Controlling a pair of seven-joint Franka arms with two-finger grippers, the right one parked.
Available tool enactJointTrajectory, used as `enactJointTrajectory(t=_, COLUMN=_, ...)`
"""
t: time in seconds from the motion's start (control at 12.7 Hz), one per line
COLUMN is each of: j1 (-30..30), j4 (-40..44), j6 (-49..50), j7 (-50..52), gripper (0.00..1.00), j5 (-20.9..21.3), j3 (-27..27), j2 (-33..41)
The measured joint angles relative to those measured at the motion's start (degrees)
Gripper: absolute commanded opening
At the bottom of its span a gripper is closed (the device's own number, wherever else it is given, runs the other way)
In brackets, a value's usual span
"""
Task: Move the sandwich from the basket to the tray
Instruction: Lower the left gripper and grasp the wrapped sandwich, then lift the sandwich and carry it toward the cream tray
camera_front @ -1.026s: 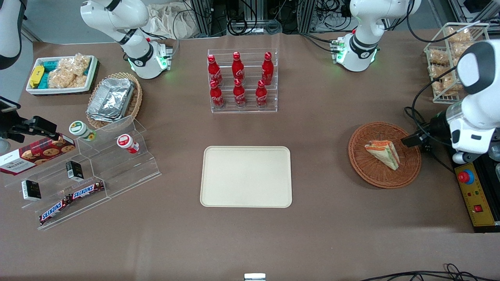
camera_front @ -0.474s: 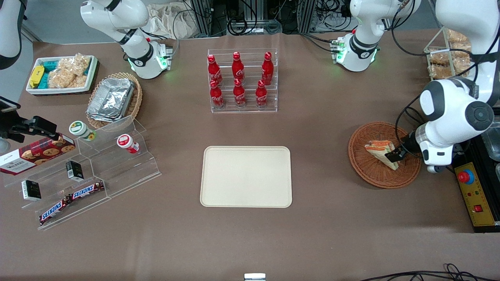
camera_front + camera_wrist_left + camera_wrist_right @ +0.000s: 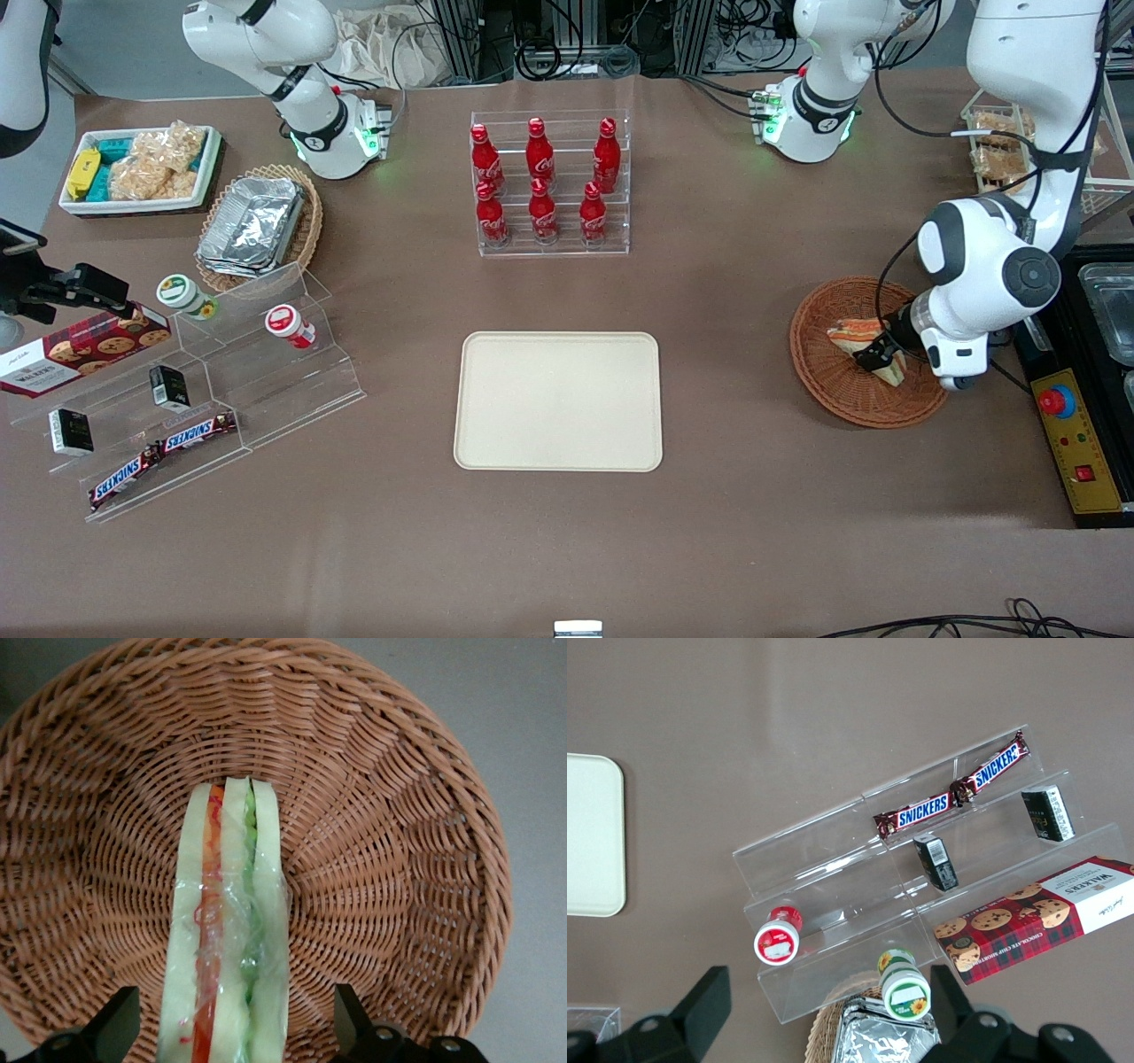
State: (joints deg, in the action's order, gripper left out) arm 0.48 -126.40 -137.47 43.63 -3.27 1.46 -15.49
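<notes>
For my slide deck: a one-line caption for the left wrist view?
Open pincer straddles the wrapped sandwich lying in the wicker basket.

The sandwich (image 3: 229, 939) lies in the basket (image 3: 828, 381), the claw (image 3: 229, 1028) straddling it, well apart from the tray (image 3: 558, 400).

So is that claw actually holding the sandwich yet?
No. The claw is open, its fingers straddling the sandwich in the basket without touching it.
</notes>
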Motion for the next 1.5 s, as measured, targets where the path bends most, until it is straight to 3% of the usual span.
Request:
enactJointTrajectory(t=0.08, j1=0.0, j4=0.0, j6=-0.4, j7=0.1, gripper=0.20, j5=0.0, j3=0.0, j2=-0.7)
enactJointTrajectory(t=0.16, j1=0.0, j4=0.0, j6=-0.6, j7=0.1, gripper=0.00, j5=0.0, j3=0.0, j2=-1.2)
enactJointTrajectory(t=0.63, j1=-0.1, j4=1.3, j6=0.4, j7=-0.5, gripper=0.00, j5=2.4, j3=-0.3, j2=0.0)
enactJointTrajectory(t=0.87, j1=-0.4, j4=6.6, j6=13.5, j7=-0.8, gripper=0.00, j5=2.4, j3=-2.2, j2=7.7)
enactJointTrajectory(t=1.11, j1=-1.1, j4=13.0, j6=24.9, j7=-0.6, gripper=0.00, j5=2.3, j3=-9.1, j2=13.1)
enactJointTrajectory(t=1.34, j1=-1.6, j4=14.9, j6=24.8, j7=-0.3, gripper=0.00, j5=2.3, j3=-19.6, j2=12.2)
enactJointTrajectory(t=1.5, j1=-2.2, j4=14.7, j6=19.5, j7=-0.4, gripper=0.00, j5=2.5, j3=-26.3, j2=9.5)
